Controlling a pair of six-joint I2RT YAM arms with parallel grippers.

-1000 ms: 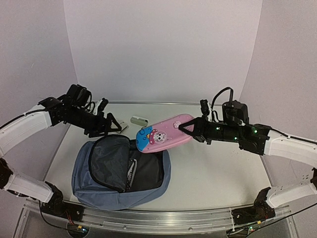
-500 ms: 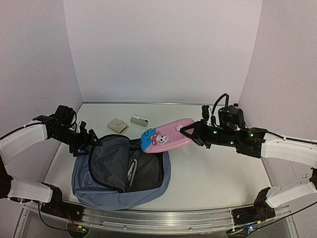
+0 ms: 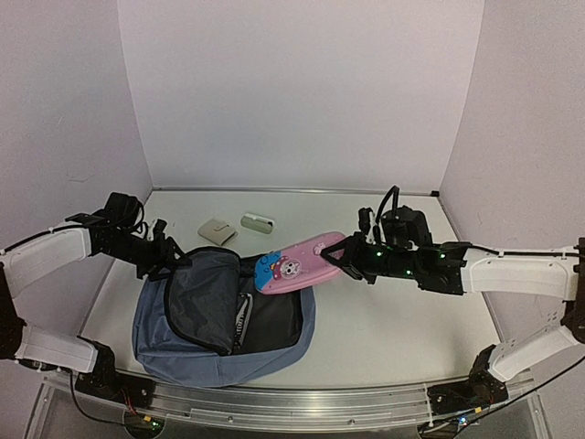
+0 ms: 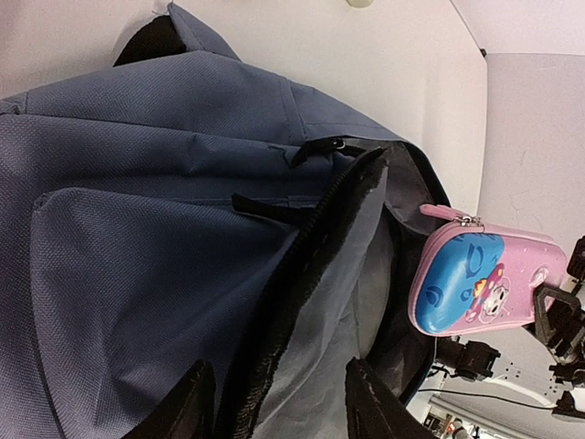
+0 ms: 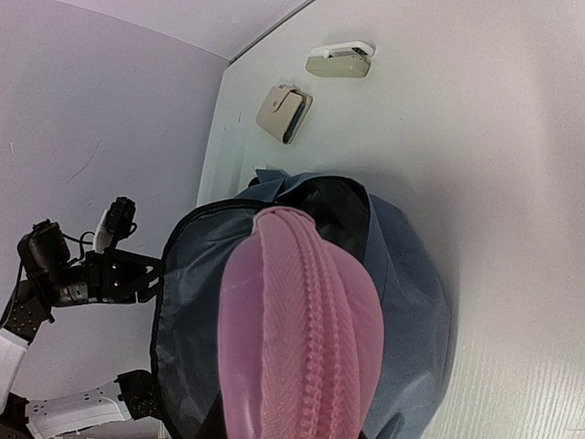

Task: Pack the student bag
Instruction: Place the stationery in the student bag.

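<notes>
The table [image 3: 393, 320] looks smooth, and the bag [image 3: 183, 357] lies flat on its near left part with its mouth gaping toward the middle. A sideways shove could therefore slide the whole bag instead of filling it. The mouth seems only a little wider than the load, so the zip edge or the blue rim on the right could catch what comes in. The case [image 3: 302, 262], pink with a blue end, hangs tilted with that blue end just over the mouth's right edge. If it goes in at this slant, its nose may butt the rim or ride over the fabric onto the table. The right pincer [image 3: 336, 258] clamps only the case's far pink end, so the long overhang may twist or slip in the grip on contact. The left pincer [image 3: 174, 262] is open around the dark flap's edge. If that soft fabric slips out, the flap falls and shuts the mouth. The wallet [image 3: 217, 230] and the grey piece [image 3: 258, 221] lie just behind the bag, where a dragged bag or a swinging arm could knock them.
</notes>
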